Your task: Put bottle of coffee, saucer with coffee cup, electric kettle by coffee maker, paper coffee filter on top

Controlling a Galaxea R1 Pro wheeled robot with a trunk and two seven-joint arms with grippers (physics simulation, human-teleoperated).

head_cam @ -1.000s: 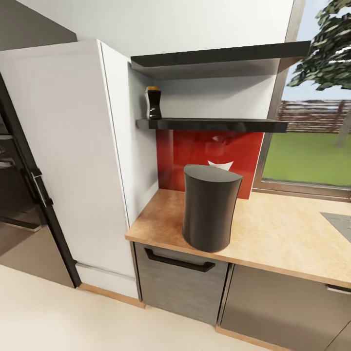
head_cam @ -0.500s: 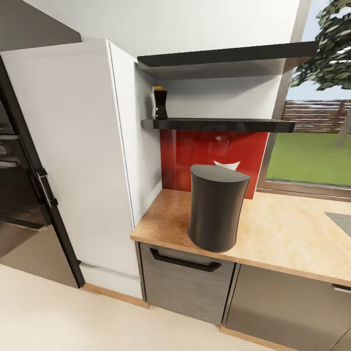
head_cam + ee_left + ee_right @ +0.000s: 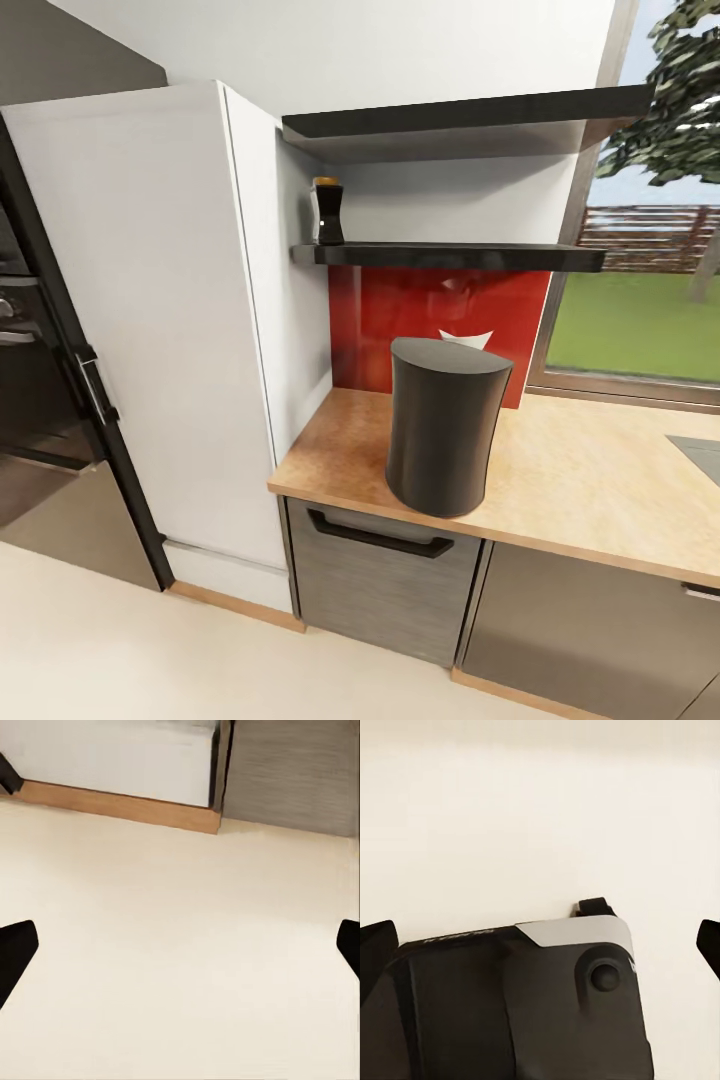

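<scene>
black and glossy, the lower shelf [image 3: 450, 256] runs across the upper middle of the head view, and the bottle of coffee [image 3: 326, 211] stands upright at its left end, close to the tall white cabinet [image 3: 150, 320]. below it, at frame centre, the grey coffee maker [image 3: 445, 425] sits on the wood-look countertop [image 3: 590, 490], well clear of the bottle.

the step in hand looks like the approach for fetching the bottle. both arms hang low: the left gripper [image 3: 180, 949] points at bare floor [image 3: 180, 967] with its dark fingertips at opposite edges of its wrist view, spread wide and holding nothing; the right gripper [image 3: 540, 934] is equally wide and empty, above the robot's own dark base [image 3: 510, 1005]. to do this well, i would square up to the shelf's left end, raise one arm past the counter edge without brushing the coffee maker, and close on the bottle's body below its cap, as the cabinet wall leaves little room on that side.

against the picture half a second back nothing has shifted; a second back the whole scene sat slightly further left, so the camera moved, not the objects.
</scene>
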